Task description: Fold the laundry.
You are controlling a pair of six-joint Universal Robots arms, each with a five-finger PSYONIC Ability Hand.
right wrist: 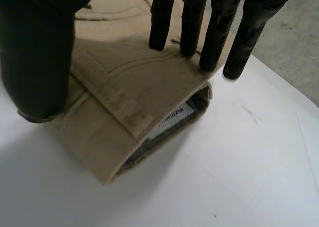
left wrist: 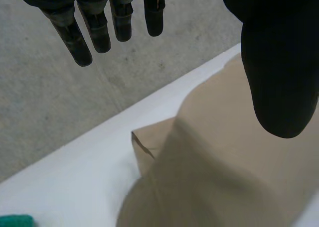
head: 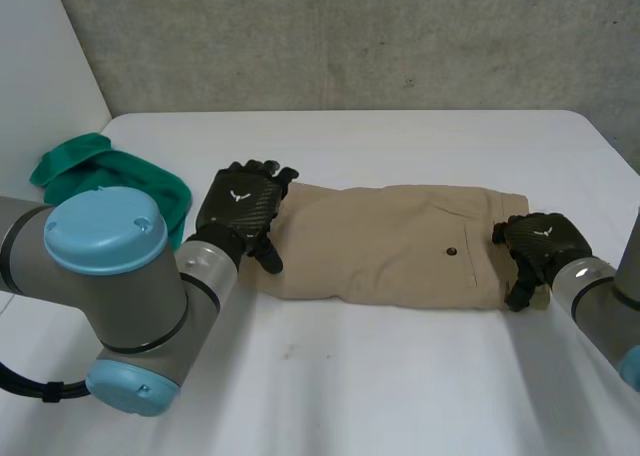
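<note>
Mostly hidden waistband label [right wrist: 172, 118]; tan shorts [head: 400, 244] under straight fingers of left hand [head: 240, 208] and right hand [head: 540, 238].

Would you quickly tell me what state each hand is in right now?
Left hand: open, over the leg end of the beige shorts.
Right hand: open, fingertips on their waistband.

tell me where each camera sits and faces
Head view: behind the arms, looking down on the tan shorts; left hand, right hand show.
Left wrist view: along its palm, at the shorts' leg end; own fingers, thumb.
Right wrist view: along its palm, at the waistband; own fingers, thumb.
All share the shorts.
</note>
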